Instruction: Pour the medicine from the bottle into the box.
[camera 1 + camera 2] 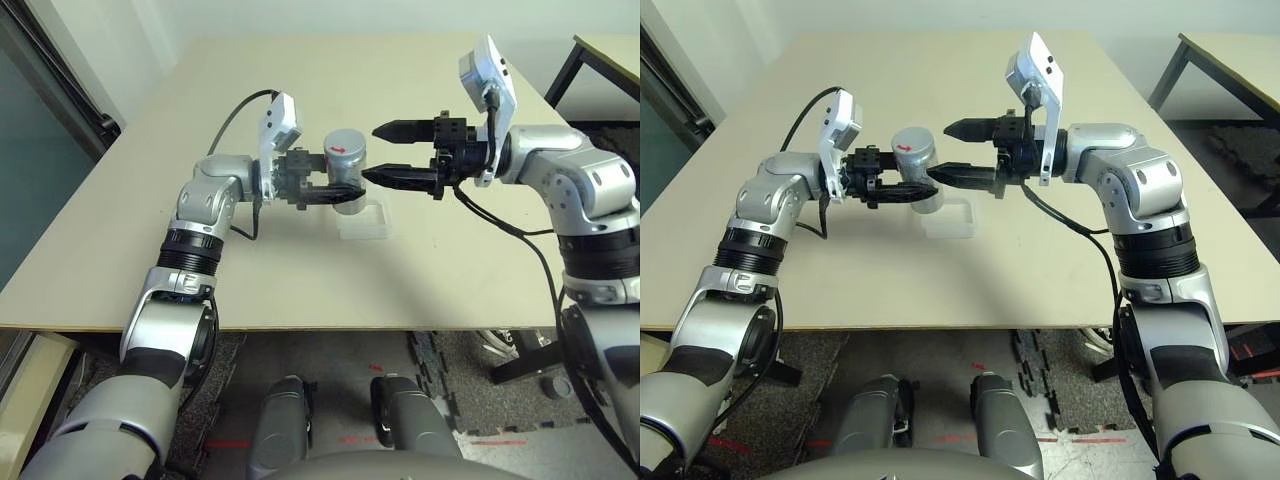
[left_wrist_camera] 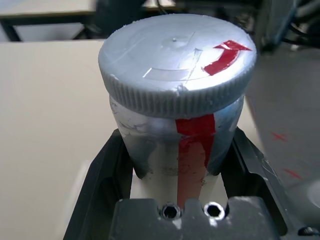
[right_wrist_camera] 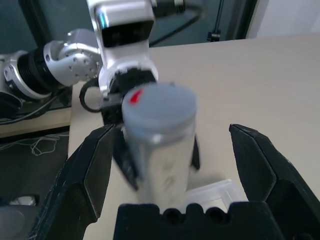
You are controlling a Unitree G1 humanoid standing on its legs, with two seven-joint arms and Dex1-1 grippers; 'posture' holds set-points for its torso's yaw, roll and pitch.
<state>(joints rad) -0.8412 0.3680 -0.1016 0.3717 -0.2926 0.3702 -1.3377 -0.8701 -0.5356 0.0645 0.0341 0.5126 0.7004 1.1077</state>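
Note:
The bottle (image 1: 345, 150) is a grey-silver cylinder with a red stripe and a grey cap marked with a red arrow. It stands upright well above the table, with my left gripper (image 1: 345, 192) shut on its lower body; black fingers (image 2: 100, 180) press both sides. My right gripper (image 1: 372, 153) is open at cap height, its tips just right of the cap. In the right wrist view the bottle (image 3: 160, 130) sits between the spread fingers (image 3: 87, 170) without touching them. The clear box (image 1: 365, 220) lies on the table below and slightly right of the bottle. The medicine is hidden.
The beige table (image 1: 300, 280) stretches wide around the box. A second table's black leg (image 1: 560, 70) stands at the far right, beyond the edge. Cables (image 1: 235, 115) loop from both wrists.

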